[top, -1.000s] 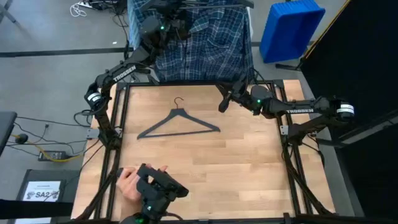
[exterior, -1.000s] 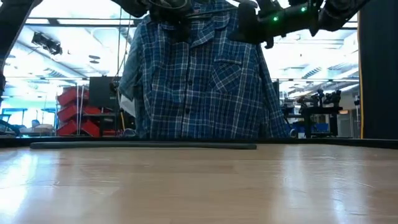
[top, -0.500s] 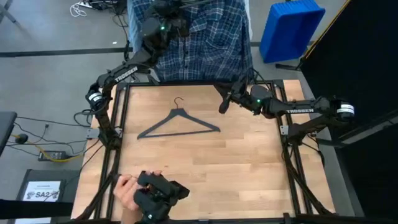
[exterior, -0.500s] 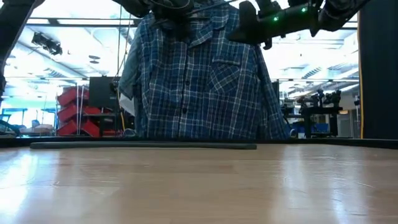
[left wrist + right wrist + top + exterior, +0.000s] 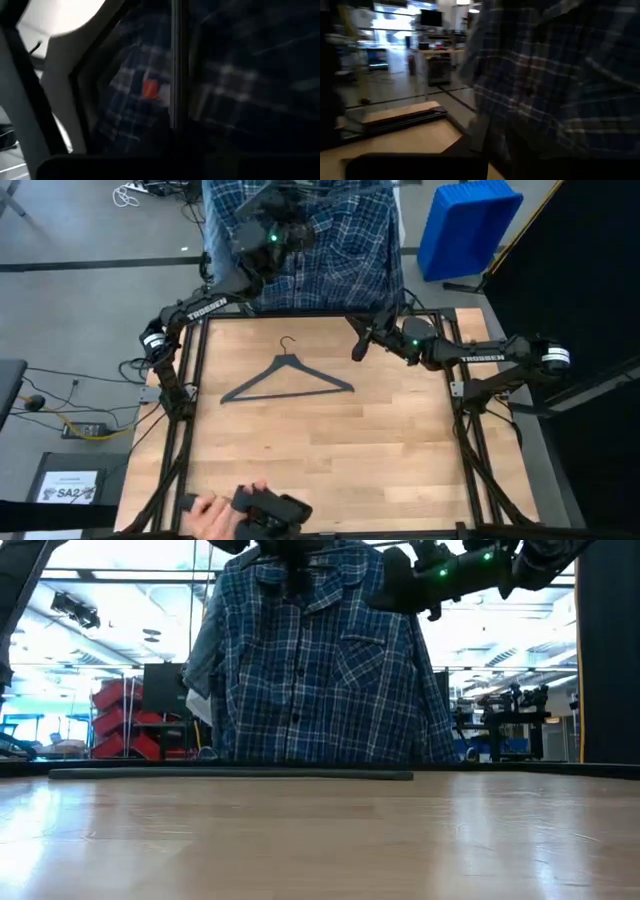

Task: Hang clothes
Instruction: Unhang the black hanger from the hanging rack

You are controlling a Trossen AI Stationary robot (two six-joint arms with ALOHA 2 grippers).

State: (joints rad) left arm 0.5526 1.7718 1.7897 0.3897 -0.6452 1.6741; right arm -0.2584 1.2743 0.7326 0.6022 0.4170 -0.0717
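The dark blue plaid shirt [image 5: 335, 255] hangs upright beyond the table's far edge, its hem about level with the tabletop [image 5: 320, 670]. My left gripper [image 5: 283, 232] is up at its collar [image 5: 292, 554]. The left wrist view shows plaid cloth [image 5: 240, 75] and a thin upright rod [image 5: 174, 60]; what touches there is hidden. My right gripper [image 5: 357, 340] hovers open above the table's far right edge, in front of the shirt's shoulder [image 5: 400, 585], touching nothing. A dark grey hanger [image 5: 287, 377] lies flat on the table.
A paler cloth [image 5: 200, 650] hangs behind the plaid shirt's left side. A blue bin [image 5: 468, 225] stands on the floor at the far right. A person's hand [image 5: 212, 517] holds a black device [image 5: 272, 510] at the table's near edge. Bare wood lies around the hanger.
My left gripper has shifted a little toward the table's near and right sides at the shirt's collar. The shirt's top has come up and squared itself, with the collar showing more fully. The person's hand and the device have drawn back toward the near edge.
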